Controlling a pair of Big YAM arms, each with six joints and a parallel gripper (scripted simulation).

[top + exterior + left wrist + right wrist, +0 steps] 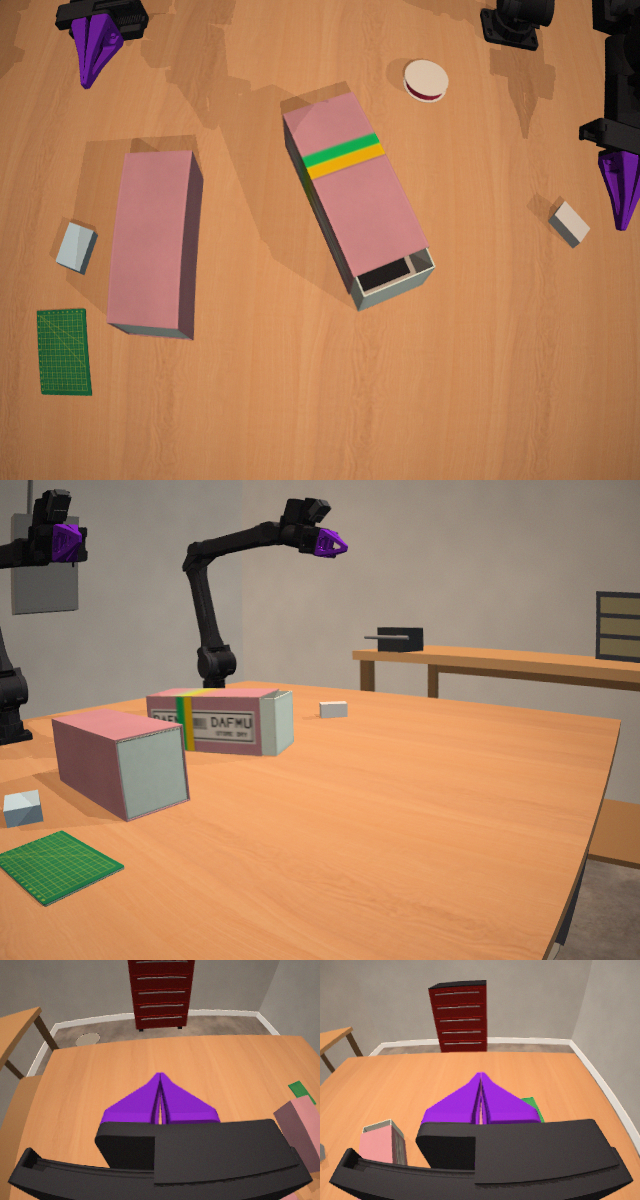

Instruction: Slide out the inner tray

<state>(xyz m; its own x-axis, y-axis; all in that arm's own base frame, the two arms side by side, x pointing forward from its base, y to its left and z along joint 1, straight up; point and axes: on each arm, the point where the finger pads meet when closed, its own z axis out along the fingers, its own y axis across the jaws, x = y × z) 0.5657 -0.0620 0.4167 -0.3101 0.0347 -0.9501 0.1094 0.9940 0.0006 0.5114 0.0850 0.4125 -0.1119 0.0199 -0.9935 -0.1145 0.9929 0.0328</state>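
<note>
Top view, banded slide box: the sleeve (pixel 372 206) (pixel 227 709) (pixel 376 1146) lies flat, its inner tray (pixel 395 289) (pixel 284 722) (pixel 379 1124) showing beyond one end; the slide looks done, though the exact reach is hard to judge.
Left gripper (pixel 622 227) (pixel 345 548) (pixel 160 1075): narrow, fingers together on nothing, raised well apart from the tray.
Right gripper (pixel 86 85) (pixel 77 542) (pixel 481 1075): also closed up with nothing held, high over the table.
Exposed tray end: a returning left arm could knock it back inside or drag it too far; leaving it alone seems safest.
Plain slide box (pixel 151 237) (pixel 118 759) (pixel 306 1127): the likeliest breach is a low sweep by the right arm brushing it.
Pale block (pixel 569 224) (pixel 333 709): lowering the left arm nearby could nudge it.
</note>
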